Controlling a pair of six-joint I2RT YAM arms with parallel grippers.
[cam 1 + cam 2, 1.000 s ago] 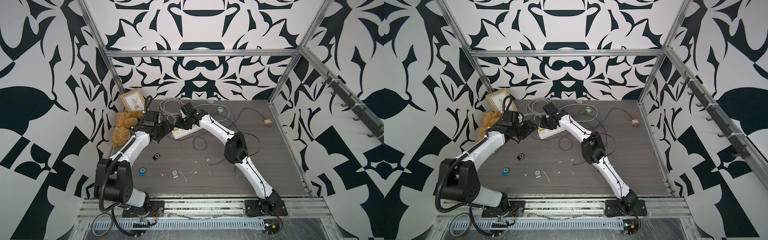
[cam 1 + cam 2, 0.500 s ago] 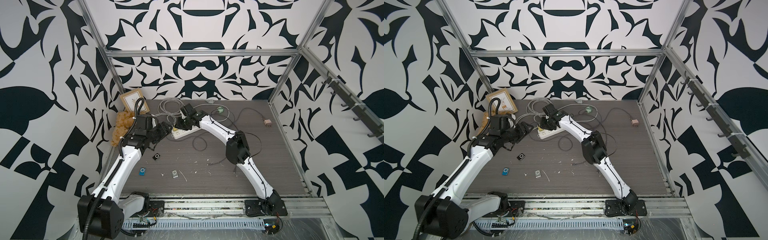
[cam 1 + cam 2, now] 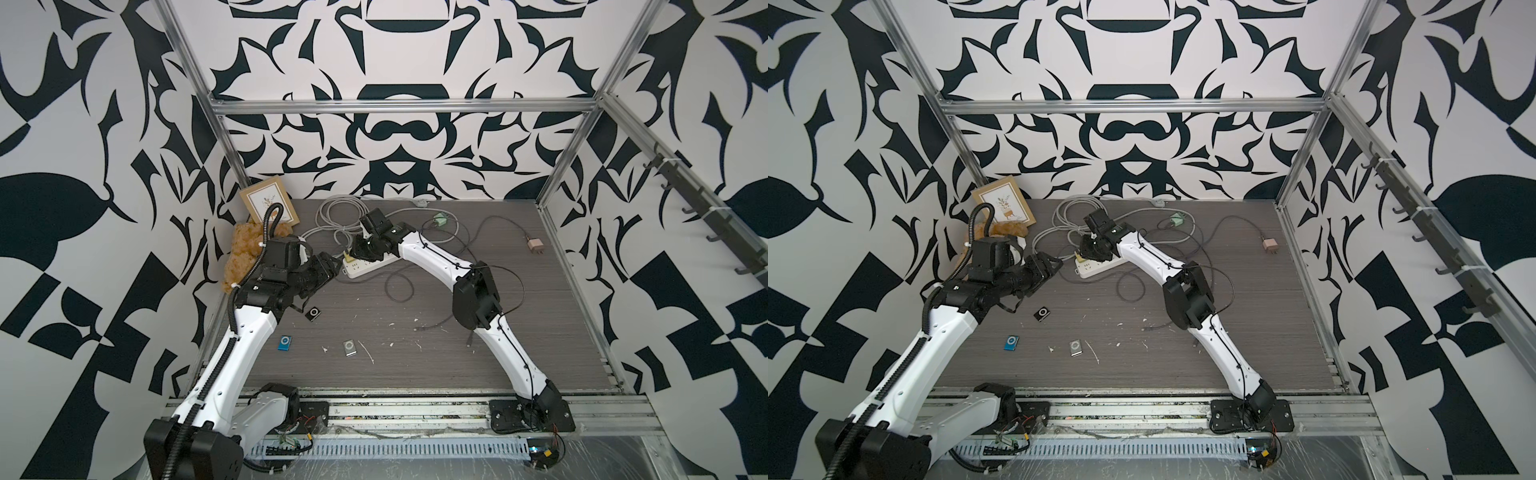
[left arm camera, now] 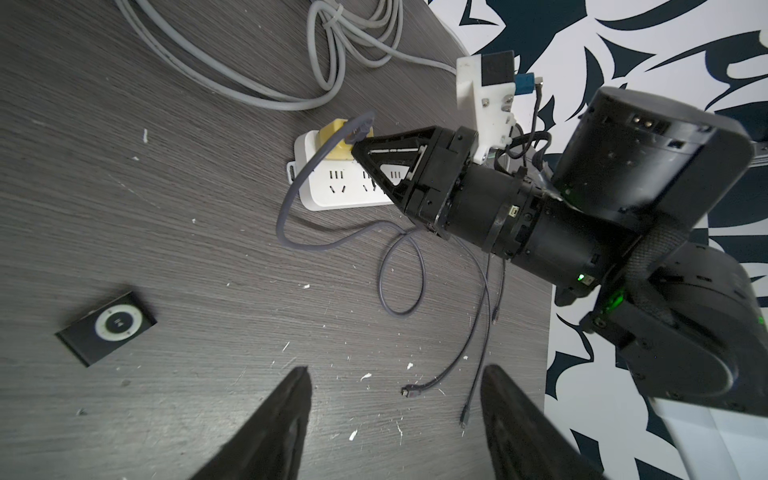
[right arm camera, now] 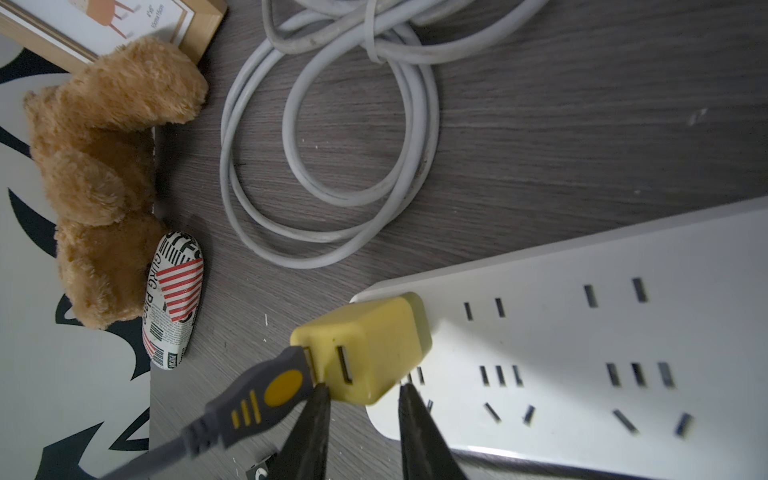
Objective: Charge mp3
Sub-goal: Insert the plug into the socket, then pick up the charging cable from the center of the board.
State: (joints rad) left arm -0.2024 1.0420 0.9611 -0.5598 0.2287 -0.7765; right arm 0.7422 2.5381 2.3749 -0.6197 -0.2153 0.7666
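Observation:
A black mp3 player [image 3: 314,312] [image 4: 107,326] lies on the dark table, with a blue mp3 player [image 3: 285,343] and a silver mp3 player [image 3: 350,347] nearer the front. A yellow charger [image 5: 365,345] sits in the end of the white power strip [image 5: 582,332] [image 3: 370,266], with a dark grey USB plug [image 5: 257,399] in it. My right gripper [image 5: 361,388] [image 3: 353,253] is shut on the charger's corner. The grey cable [image 4: 286,199] loops away and its free end [image 4: 409,391] lies on the table. My left gripper [image 4: 395,370] [image 3: 332,270] hovers open and empty, left of the strip.
A teddy bear [image 3: 243,253] and a picture frame [image 3: 270,203] stand at the back left, with a painted stone [image 5: 174,299] beside the bear. A coiled light-grey cord [image 3: 336,216] lies behind the strip. A green adapter [image 3: 440,219] and a pink adapter [image 3: 534,245] are at the back right.
The left arm has drawn back toward the front left, its gripper staying open left of the strip. The right gripper's jaws have narrowed onto the yellow charger.

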